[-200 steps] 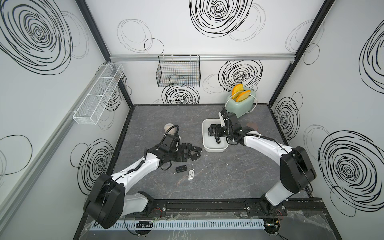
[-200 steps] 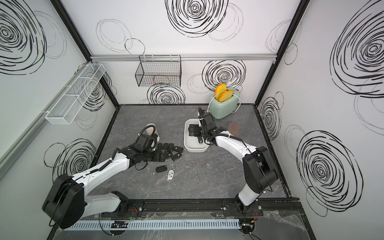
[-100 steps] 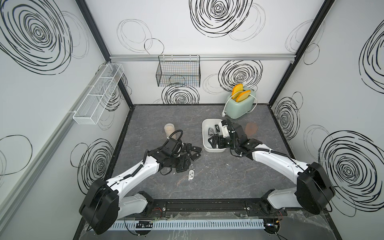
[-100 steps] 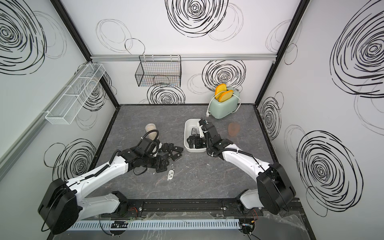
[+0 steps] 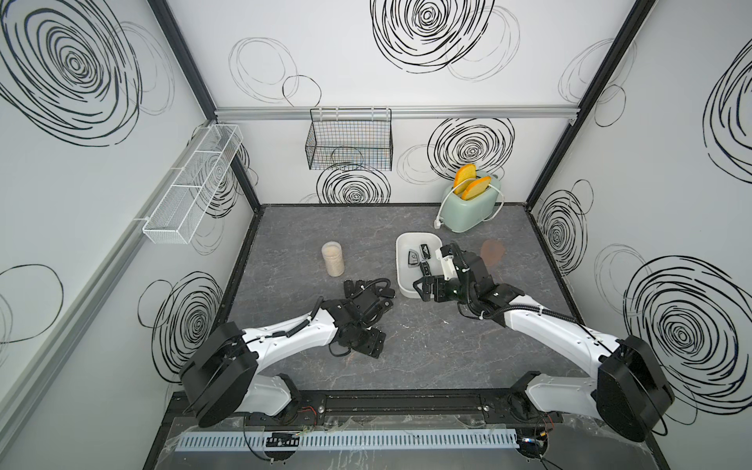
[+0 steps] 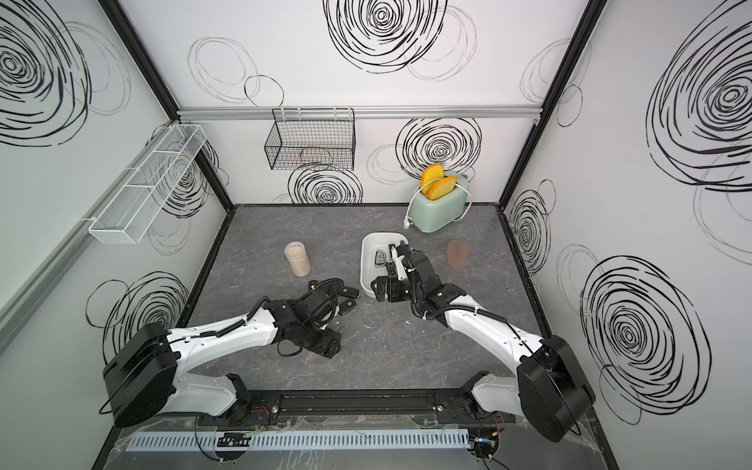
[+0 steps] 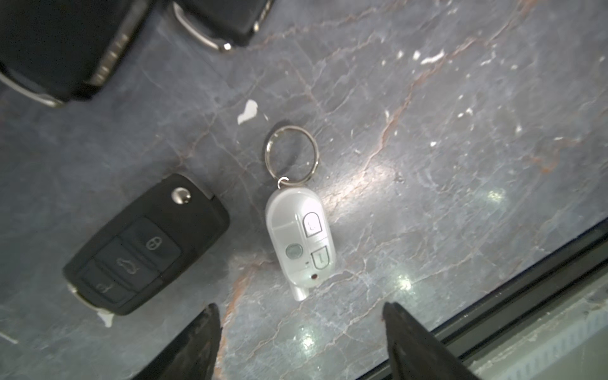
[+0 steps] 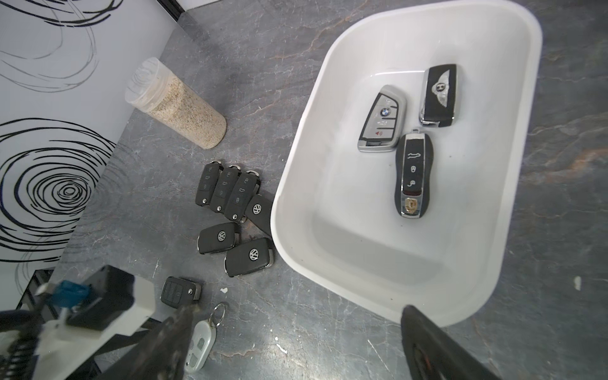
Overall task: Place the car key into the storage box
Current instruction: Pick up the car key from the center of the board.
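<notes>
The white storage box [image 5: 407,283] [image 8: 362,263] holds three car keys [image 8: 413,177]. Several black car keys [image 8: 230,210] lie in a cluster on the table to its left. Nearer the front lie one black flip key [image 7: 146,245] and a white fob [image 7: 301,243] on a ring. My left gripper [image 7: 301,312] [image 5: 366,342] hangs open just above these two. The white fob lies just ahead of the gap and nothing is between the fingers. At the box's near rim my right gripper [image 8: 299,312] [image 5: 423,287] is open and empty.
A jar of grains [image 5: 333,264] stands left of the key cluster. A mint toaster [image 5: 472,203] with bread sits at the back right, and a brown disc [image 5: 491,252] lies right of the box. A black wire basket [image 5: 350,144] and a white mesh tray [image 5: 191,191] hang on the walls.
My left arm has swung toward the front, over the white fob and the lone black key, and its jaws have narrowed a little. My right gripper has drawn back from inside the box to its near rim.
</notes>
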Robot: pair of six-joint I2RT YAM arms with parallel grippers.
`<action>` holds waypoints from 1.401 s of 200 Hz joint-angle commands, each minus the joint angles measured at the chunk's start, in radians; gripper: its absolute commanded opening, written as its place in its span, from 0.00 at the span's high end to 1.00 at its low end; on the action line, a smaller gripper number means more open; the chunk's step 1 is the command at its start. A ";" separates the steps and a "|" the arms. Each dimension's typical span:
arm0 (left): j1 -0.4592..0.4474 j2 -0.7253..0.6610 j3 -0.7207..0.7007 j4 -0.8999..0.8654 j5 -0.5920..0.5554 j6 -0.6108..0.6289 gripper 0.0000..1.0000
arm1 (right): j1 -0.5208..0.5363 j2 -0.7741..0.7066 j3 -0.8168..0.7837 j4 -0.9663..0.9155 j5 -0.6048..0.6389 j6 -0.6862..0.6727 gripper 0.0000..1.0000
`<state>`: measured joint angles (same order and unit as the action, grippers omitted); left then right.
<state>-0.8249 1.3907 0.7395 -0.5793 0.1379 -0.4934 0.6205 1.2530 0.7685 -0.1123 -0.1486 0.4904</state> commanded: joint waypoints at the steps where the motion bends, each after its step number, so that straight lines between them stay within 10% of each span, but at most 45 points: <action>1: -0.024 0.033 0.038 0.008 -0.030 -0.001 0.23 | 0.005 -0.028 -0.018 -0.020 0.023 0.010 0.01; 133: -0.040 0.186 0.067 0.074 -0.086 0.034 0.41 | 0.003 -0.063 -0.048 -0.050 0.015 0.002 0.01; 207: -0.063 0.198 0.076 0.051 -0.109 0.032 0.70 | -0.001 -0.047 -0.049 -0.038 0.013 0.002 0.01; 280: 0.017 0.126 0.155 0.026 -0.022 0.052 0.71 | -0.026 -0.047 -0.061 -0.032 0.007 -0.003 0.01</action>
<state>-0.8646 1.5627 0.8337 -0.5327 0.0669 -0.4553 0.6121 1.2098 0.7258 -0.1455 -0.1368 0.4889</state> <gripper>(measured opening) 0.338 0.990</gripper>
